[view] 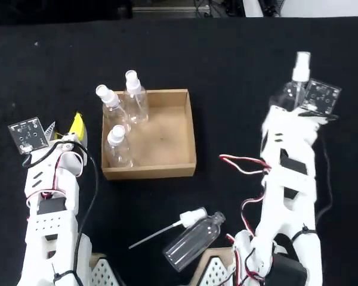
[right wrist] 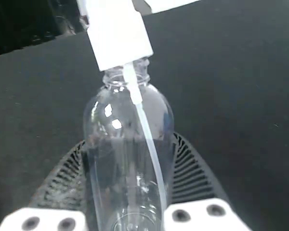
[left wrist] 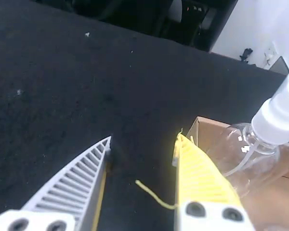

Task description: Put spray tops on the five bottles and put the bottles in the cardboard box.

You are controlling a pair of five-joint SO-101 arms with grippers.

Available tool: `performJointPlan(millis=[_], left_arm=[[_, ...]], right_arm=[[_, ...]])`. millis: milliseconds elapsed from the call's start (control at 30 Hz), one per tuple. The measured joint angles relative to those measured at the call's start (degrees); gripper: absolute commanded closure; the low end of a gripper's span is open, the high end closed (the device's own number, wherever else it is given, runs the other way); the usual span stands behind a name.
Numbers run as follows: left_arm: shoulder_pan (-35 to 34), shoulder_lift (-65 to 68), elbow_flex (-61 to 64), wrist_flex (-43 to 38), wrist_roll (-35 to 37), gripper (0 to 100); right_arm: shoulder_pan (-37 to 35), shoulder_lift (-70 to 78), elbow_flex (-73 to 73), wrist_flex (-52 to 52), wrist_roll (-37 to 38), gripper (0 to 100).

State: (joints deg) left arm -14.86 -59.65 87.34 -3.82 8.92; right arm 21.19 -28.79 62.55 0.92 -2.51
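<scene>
The cardboard box (view: pixel 167 140) sits mid-table. Three clear bottles with white spray tops stand along its left side (view: pixel 111 107) (view: pixel 135 98) (view: pixel 118 148). My right gripper (view: pixel 291 102) (right wrist: pixel 130 142) is shut on a fourth bottle (right wrist: pixel 127 163) at the far right. That bottle's spray top (right wrist: pixel 118 33) rests askew above the neck, with its tube down inside. A fifth bottle (view: pixel 194 239) lies near the front edge, and a loose spray top (view: pixel 191 218) lies beside its neck. My left gripper (view: pixel 68 132) (left wrist: pixel 143 142) hovers open just left of the box, close to a boxed bottle (left wrist: pixel 260 149).
The box's right half (view: pixel 170 128) holds nothing. Black table surface stretches between the box and the right arm. Red and white cables (view: pixel 241 164) loop off the right arm. The arm bases (view: pixel 215 271) flank the lying bottle at the front.
</scene>
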Motion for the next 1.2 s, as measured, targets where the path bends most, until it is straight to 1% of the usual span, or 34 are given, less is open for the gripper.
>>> performJointPlan(millis=[200, 367, 600, 700, 1067, 1200], left_arm=[[0.0, 0.0, 0.0, 0.0, 0.0, 81], [0.0, 0.0, 0.0, 0.0, 0.0, 81], [0.0, 0.0, 0.0, 0.0, 0.0, 81], [0.0, 0.0, 0.0, -0.1, 0.0, 81], [0.0, 0.0, 0.0, -0.4, 0.0, 81], [0.0, 0.0, 0.0, -0.4, 0.0, 81]], right_arm=[[0.4, 0.1, 0.1, -1.1, 0.0, 98.7], [1.1, 4.4, 2.2, -10.6, 0.0, 98.7], [2.0, 18.6, 2.3, -23.3, 0.2, 98.7], [3.8, 22.5, 2.3, -27.0, 0.1, 98.5], [4.3, 29.5, 2.2, -37.5, 0.1, 98.3], [7.6, 33.9, 1.1, -42.3, 0.1, 98.3]])
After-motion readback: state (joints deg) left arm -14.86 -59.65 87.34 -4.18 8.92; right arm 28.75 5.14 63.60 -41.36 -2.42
